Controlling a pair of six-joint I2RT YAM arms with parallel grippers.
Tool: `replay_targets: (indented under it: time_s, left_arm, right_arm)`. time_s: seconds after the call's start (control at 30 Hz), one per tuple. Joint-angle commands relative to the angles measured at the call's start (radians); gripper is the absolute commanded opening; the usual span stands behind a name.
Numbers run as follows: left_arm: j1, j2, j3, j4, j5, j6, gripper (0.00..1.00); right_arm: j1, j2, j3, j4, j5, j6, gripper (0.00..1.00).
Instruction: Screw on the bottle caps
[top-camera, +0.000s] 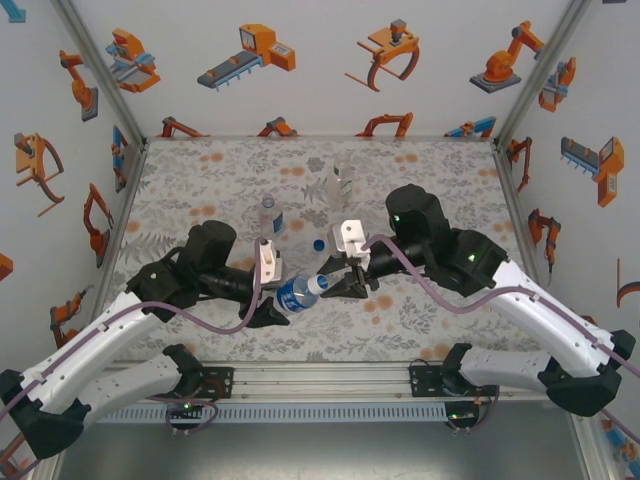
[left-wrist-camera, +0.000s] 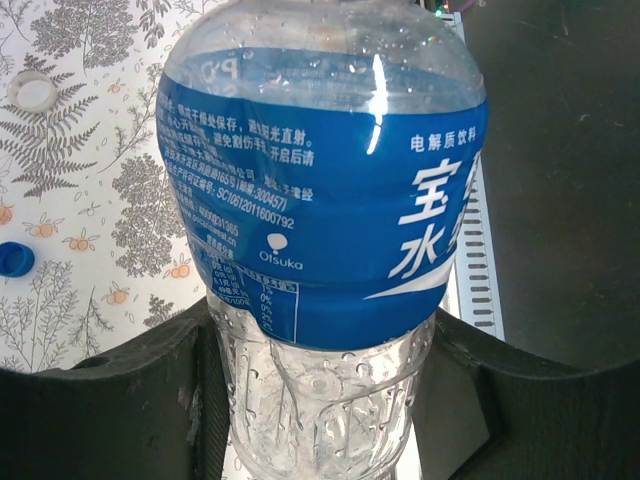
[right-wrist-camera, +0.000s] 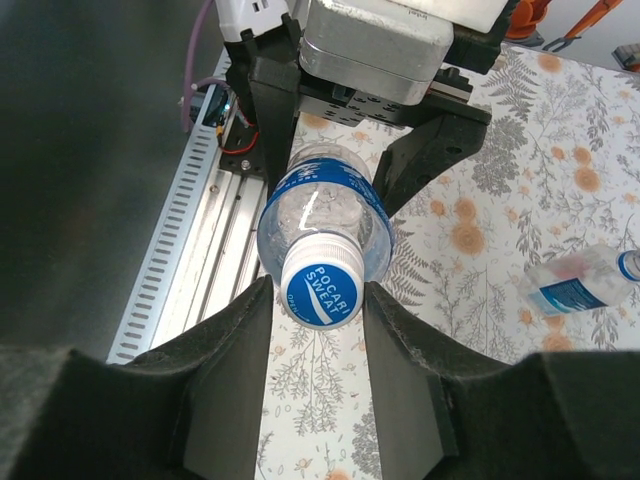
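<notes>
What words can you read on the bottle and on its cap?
"POCARI SWEAT": on the round white plastic cap with a blue top.
"Otsuka": on the blue label of the squat clear plastic bottle.
"电解质饮料": same label.
Small print there: only partly readable.
Label of the slim clear plastic bottle: blurred.

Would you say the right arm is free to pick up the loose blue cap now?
Probably not yet: the right gripper straddles the capped neck of the squat bottle held by the left gripper. The blue cap itself lies unobstructed nearby.
</notes>
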Motion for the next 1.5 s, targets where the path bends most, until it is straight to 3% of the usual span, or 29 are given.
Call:
replay_targets:
  time_s: [0.0, 0.27, 0.43, 0.53, 0.63, 0.87, 1.03, 1.13, 1.23, 1.47]
  left_arm:
    - [-0.006, 0.000, 0.029, -0.012, 0.029, -0.003, 0.00]
    - [-0.006, 0.005, 0.028, -0.019, 0.014, -0.003, 0.00]
    - [-0.006, 0.015, 0.034, -0.032, -0.003, 0.004, 0.00]
    - [-0.006, 0.016, 0.032, -0.033, -0.023, 0.007, 0.00]
    - [-0.006, 0.016, 0.031, -0.033, -0.046, 0.014, 0.00]
    - [-0.006, 0.009, 0.025, -0.011, -0.105, 0.020, 0.00]
    - [-0.006, -0.002, 0.010, 0.024, -0.139, 0.013, 0.00]
    - [-0.006, -0.003, 0.005, 0.040, -0.151, 0.006, 0.00]
    - [-0.006, 0.000, 0.002, 0.047, -0.160, 0.003, 0.00]
    - [-0.006, -0.003, -0.002, 0.062, -0.185, 0.000, 0.39]
  right_arm:
    - [0.001, 0.006, 0.031, 0.023, -0.039, -0.013, 0.42]
    - [0.001, 0.010, 0.031, 0.032, -0.041, 0.003, 0.39]
    - [0.000, 0.020, 0.031, 0.054, 0.013, 0.142, 0.26]
    - [0.001, 0.016, 0.010, 0.101, 0.060, 0.318, 0.15]
    - [0.005, 0.001, -0.042, 0.191, 0.170, 0.594, 0.00]
    - [0.031, -0.005, -0.052, 0.124, 0.498, 1.173, 0.00]
    - [0.031, 0.035, -0.015, 0.004, 0.607, 1.563, 0.00]
    - [0.031, 0.060, 0.011, -0.056, 0.634, 1.701, 0.00]
    - [0.032, 0.094, 0.056, -0.074, 0.633, 1.721, 0.00]
    - [0.031, 0.111, 0.091, -0.124, 0.665, 1.606, 0.00]
